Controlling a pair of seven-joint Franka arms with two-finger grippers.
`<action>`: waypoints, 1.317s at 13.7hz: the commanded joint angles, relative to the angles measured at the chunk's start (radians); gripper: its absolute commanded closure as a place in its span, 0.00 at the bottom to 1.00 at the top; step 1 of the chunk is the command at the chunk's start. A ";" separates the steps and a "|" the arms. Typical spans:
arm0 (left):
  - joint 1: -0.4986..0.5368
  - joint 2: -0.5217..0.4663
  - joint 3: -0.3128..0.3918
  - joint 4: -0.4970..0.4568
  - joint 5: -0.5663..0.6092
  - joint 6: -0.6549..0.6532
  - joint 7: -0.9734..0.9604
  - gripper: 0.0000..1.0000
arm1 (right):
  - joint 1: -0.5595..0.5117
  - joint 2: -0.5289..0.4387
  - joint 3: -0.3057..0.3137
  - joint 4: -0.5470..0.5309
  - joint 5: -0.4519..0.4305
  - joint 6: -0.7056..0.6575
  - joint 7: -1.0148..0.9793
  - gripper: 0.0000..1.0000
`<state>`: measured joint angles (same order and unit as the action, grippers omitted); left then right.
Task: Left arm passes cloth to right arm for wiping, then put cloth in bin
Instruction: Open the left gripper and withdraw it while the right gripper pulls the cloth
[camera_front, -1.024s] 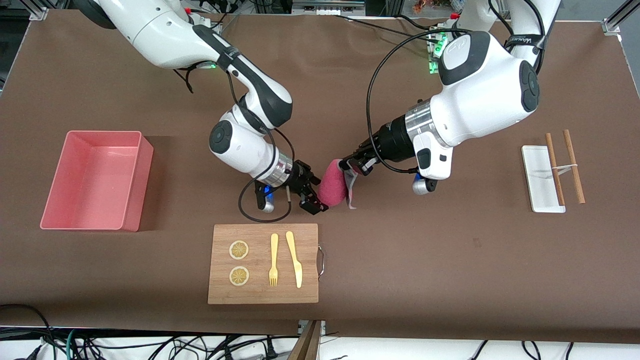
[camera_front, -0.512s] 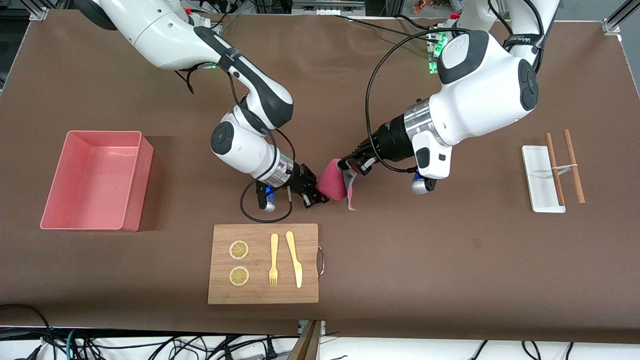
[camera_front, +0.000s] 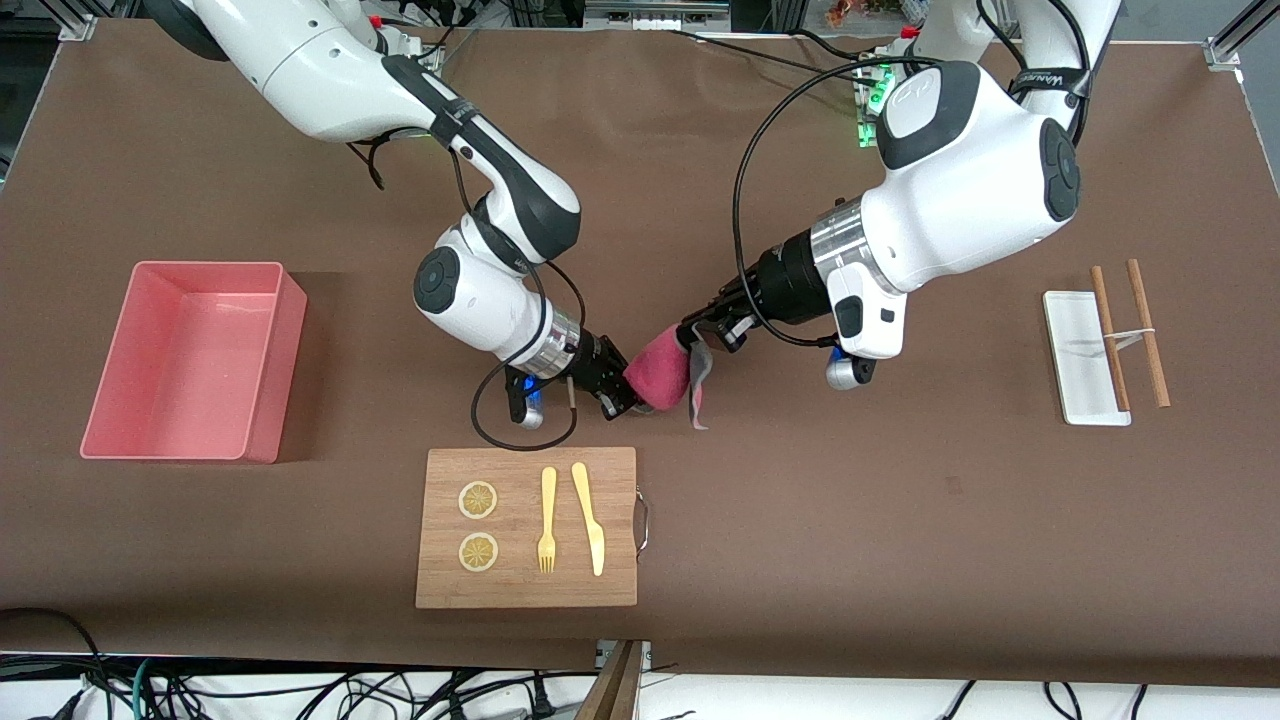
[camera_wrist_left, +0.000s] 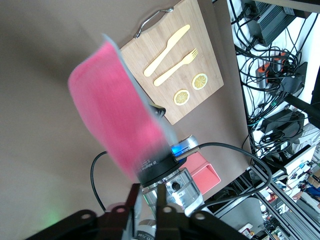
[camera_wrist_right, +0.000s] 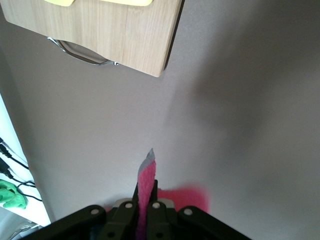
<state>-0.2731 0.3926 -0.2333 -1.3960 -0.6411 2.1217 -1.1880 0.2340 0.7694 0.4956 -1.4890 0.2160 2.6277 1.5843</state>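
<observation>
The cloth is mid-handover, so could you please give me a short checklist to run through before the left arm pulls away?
1. Right gripper shut on the cloth: ok; the right wrist view shows pink fabric pinched between its fingers.
2. Left gripper released: under way; the cloth sits at its fingers.
3. Cloth held off the table: ok; it hangs between both grippers.
4. Cloth clear of the wooden board: ok; the board lies nearer the front camera.
5. Bin ready: ok; it looks empty, at the right arm's end of the table.
</observation>
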 joint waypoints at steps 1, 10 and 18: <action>0.005 -0.009 0.008 0.025 -0.012 -0.028 -0.034 0.00 | -0.007 -0.010 0.008 0.003 -0.009 -0.060 -0.009 1.00; 0.169 -0.067 0.022 0.026 0.190 -0.408 0.056 0.00 | -0.005 -0.038 0.014 -0.023 -0.193 -0.484 -0.044 1.00; 0.324 -0.127 0.022 0.028 0.478 -0.643 0.552 0.00 | -0.025 -0.055 -0.227 -0.053 -0.242 -0.753 -0.473 1.00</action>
<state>0.0162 0.2938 -0.2068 -1.3695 -0.2233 1.5228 -0.7627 0.2205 0.7472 0.3281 -1.5234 -0.0127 1.9227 1.2262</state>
